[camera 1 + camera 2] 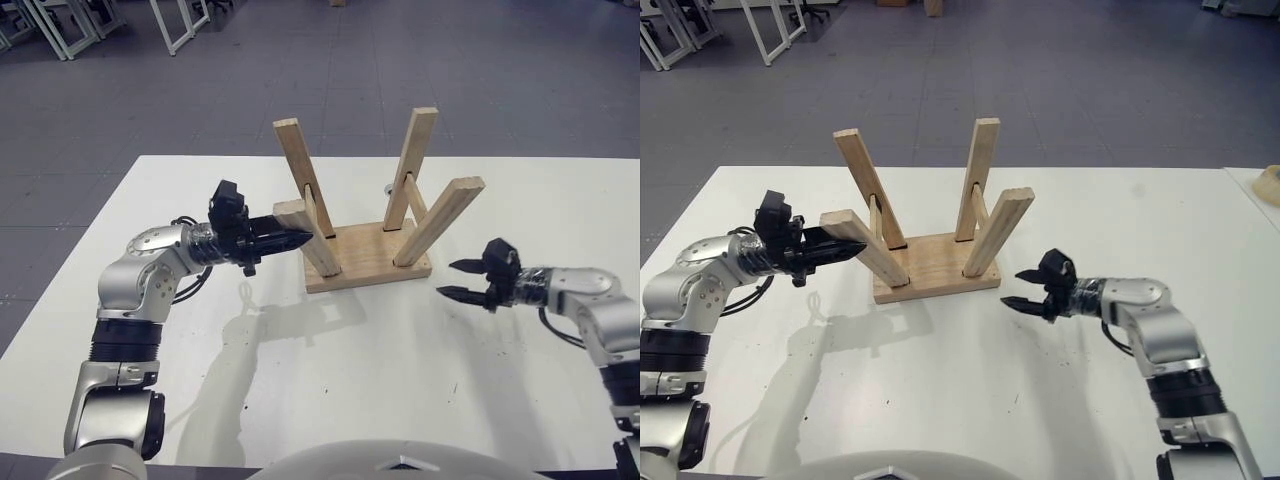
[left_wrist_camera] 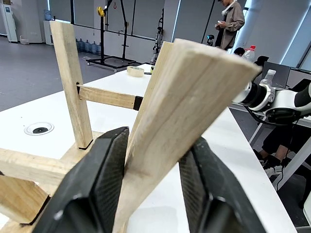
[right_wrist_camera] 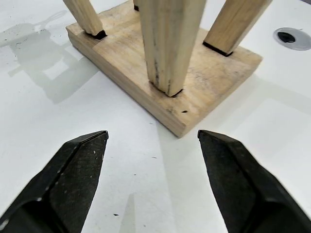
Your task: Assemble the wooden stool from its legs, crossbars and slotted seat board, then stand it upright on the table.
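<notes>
Stool [image 1: 935, 268] inverted; left claw [image 1: 301, 240] pinches leg [image 2: 180, 111]; right claw [image 1: 446, 278] spread near seat [image 3: 194, 82]; grommet [image 3: 293, 38] behind.

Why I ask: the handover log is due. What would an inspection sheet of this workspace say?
Surface: white table, a round grommet set in it behind the stool.
Job's things: stool upside down, seat board flat on the table, four legs pointing up from its slots, crossbars between the legs on each side.
Clutter: a tan roll on the neighbouring table to the right.
Grippers: left gripper shut on the top end of the near-left leg; right gripper open, low beside the seat board's right end, apart from it.
Cables: black cable looped beside each forearm.
Surroundings: grey floor, white table frames behind.
</notes>
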Controlling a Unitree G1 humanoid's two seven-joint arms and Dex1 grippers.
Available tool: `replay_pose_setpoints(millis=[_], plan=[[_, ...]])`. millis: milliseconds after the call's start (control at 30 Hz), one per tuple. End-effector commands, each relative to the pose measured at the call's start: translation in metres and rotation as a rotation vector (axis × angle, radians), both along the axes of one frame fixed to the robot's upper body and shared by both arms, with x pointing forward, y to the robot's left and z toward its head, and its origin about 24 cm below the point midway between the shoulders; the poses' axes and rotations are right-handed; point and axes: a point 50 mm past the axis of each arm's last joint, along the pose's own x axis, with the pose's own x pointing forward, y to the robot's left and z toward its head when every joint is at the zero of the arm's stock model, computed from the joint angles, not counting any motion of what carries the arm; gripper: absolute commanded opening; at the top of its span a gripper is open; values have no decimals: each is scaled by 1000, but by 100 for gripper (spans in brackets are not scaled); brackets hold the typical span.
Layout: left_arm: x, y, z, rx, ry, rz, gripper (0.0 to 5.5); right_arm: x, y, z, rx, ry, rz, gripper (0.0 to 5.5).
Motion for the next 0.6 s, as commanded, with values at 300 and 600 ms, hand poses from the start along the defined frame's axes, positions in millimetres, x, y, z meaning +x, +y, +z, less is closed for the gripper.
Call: replay_pose_setpoints(millis=[300,600], plan=[[6,-5,-3,43,31,-99,146,35,15,89,348,-126,275,342],[7,-1,-4,28,50,-133,146,35,22,70,332,-56,378,196]])
